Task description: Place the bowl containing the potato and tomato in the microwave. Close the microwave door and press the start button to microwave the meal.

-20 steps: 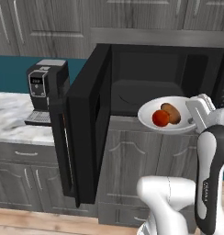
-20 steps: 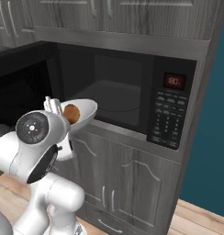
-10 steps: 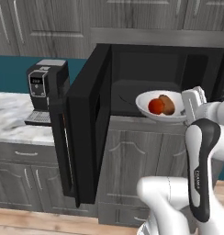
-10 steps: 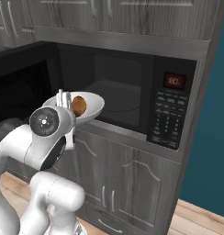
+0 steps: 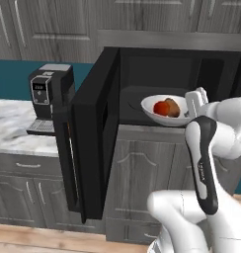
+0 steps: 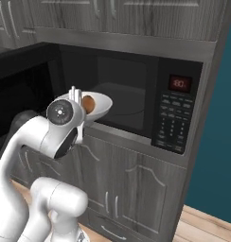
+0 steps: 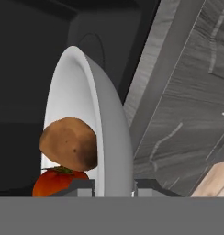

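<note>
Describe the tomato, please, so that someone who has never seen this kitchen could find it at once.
Look at the black microwave under the grey cabinets, its door swung open. At its opening the gripper holds the rim of a shallow white bowl. The tomato is the small bright red ball inside, touching the brown, slightly larger potato.

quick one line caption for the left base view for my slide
Pincer grips the white bowl of potato and tomato at the open microwave mouth.

Both base views flank the microwave [image 5: 167, 84] (hand view close, rolled sideways).
</note>
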You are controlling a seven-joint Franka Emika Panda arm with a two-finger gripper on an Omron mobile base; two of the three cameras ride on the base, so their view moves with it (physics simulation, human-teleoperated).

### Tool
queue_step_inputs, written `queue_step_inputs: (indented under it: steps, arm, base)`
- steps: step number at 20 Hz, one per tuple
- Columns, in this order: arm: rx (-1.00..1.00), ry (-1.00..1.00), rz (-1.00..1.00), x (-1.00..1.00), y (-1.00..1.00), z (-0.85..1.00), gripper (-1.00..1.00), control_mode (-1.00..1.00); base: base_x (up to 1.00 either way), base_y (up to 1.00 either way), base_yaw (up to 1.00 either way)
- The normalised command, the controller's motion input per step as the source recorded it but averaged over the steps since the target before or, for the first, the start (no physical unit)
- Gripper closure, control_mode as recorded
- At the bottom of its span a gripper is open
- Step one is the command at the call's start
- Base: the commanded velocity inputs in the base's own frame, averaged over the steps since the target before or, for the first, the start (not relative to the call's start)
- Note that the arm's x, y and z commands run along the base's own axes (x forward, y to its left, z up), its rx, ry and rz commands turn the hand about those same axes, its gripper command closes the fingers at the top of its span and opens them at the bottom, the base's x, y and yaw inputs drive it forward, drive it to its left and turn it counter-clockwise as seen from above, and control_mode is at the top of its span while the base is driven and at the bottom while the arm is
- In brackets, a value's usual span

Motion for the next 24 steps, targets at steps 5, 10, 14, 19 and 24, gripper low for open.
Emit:
queue_step_inputs:
  steps: [5, 10, 14, 19, 24]
  arm:
    - [0.00, 0.05, -0.04, 0.44, -0.21, 0.00, 1.00, -1.00]
    - [0.00, 0.02, -0.07, 0.45, -0.34, -0.01, 1.00, -1.00]
    - [0.00, 0.00, -0.06, 0.48, -0.26, -0.04, 1.00, -1.00]
    - [0.00, 0.00, -0.02, 0.48, -0.09, -0.14, 1.00, -1.00]
    - [0.00, 0.00, 0.00, 0.48, -0.01, -0.23, 1.00, -1.00]
  base:
    - [0.00, 0.00, 0.00]
    - [0.00, 0.00, 0.00]
    - [0.00, 0.00, 0.00]
    - [0.00, 0.00, 0.00]
    - [0.00, 0.00, 0.00]
